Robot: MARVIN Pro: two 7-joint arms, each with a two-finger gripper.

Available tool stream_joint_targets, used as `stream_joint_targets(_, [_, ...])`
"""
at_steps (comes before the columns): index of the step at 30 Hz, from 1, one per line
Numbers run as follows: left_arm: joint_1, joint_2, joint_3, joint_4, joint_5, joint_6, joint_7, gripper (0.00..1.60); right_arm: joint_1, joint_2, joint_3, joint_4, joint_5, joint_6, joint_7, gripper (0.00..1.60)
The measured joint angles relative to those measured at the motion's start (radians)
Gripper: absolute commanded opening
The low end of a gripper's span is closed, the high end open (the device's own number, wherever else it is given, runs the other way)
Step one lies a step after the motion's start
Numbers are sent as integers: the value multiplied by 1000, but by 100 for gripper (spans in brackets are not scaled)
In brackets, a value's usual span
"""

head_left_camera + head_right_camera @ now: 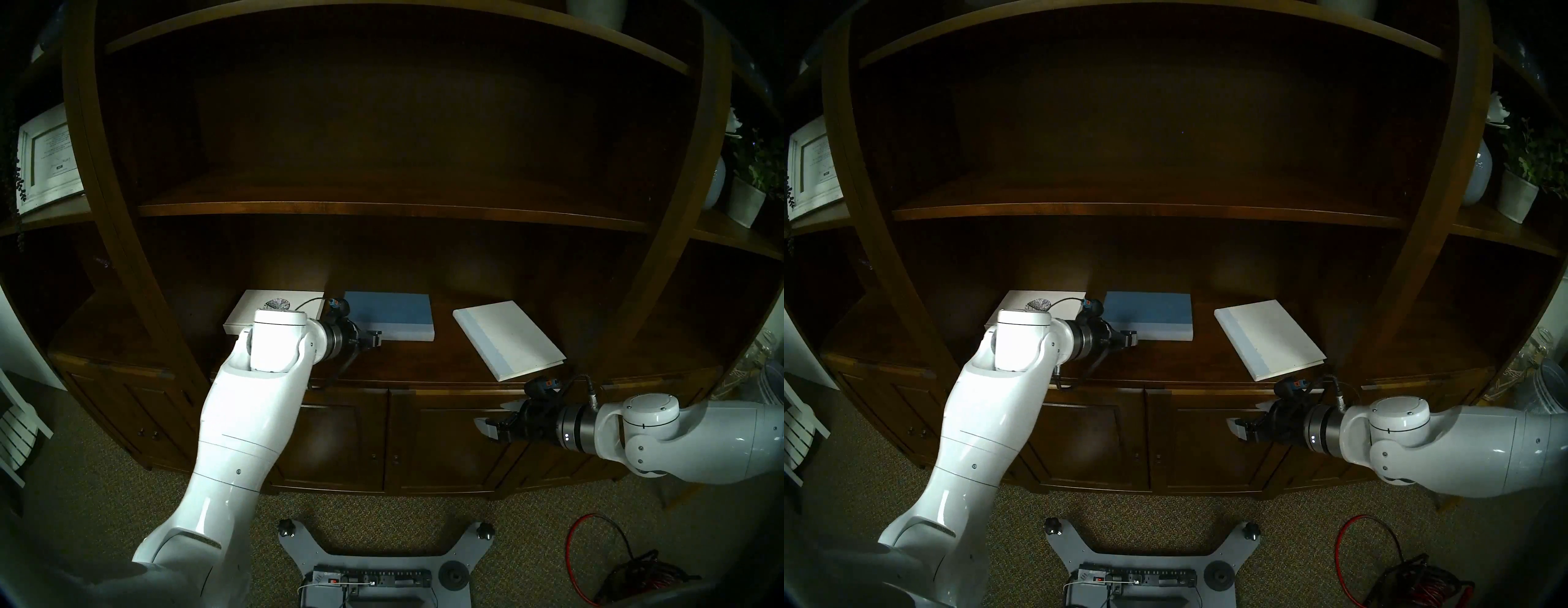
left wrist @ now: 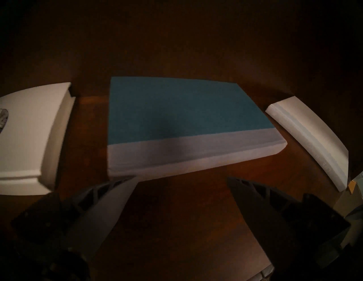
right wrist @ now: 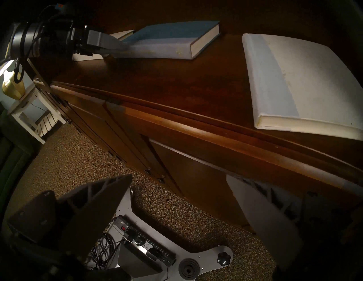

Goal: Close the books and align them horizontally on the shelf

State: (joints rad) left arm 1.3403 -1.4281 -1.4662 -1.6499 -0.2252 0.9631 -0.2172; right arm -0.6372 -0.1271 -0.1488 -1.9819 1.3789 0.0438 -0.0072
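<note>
Three closed books lie flat on the dark wooden shelf. The white book with a speckled emblem is at the left, partly hidden by my left arm. The blue book lies in the middle, square to the shelf front. The white book with a pale-blue spine lies at the right, turned askew. My left gripper is open at the blue book's front-left corner, one fingertip at its pale spine edge. My right gripper is open and empty, below the shelf's front edge, in front of the cabinet doors.
A thinner upper shelf board runs above the books. A white-framed picture stands at the far left; a vase and potted plant at the far right. My base and a red cable are on the carpet.
</note>
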Motion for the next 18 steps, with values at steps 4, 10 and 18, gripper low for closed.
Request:
stream_joint_targets(4, [35,57,-58,-55,-10,-3,-32,160,0,0,-2,0,0,0,0,160])
stream_joint_targets(10, [92,120,-127,-116,-19,-5,-68,160,0,0,-4,0,0,0,0,160])
stream_joint_targets(18, [199,211,-240,-193,-33,-20,-132,160,0,0,-6,0,0,0,0,160])
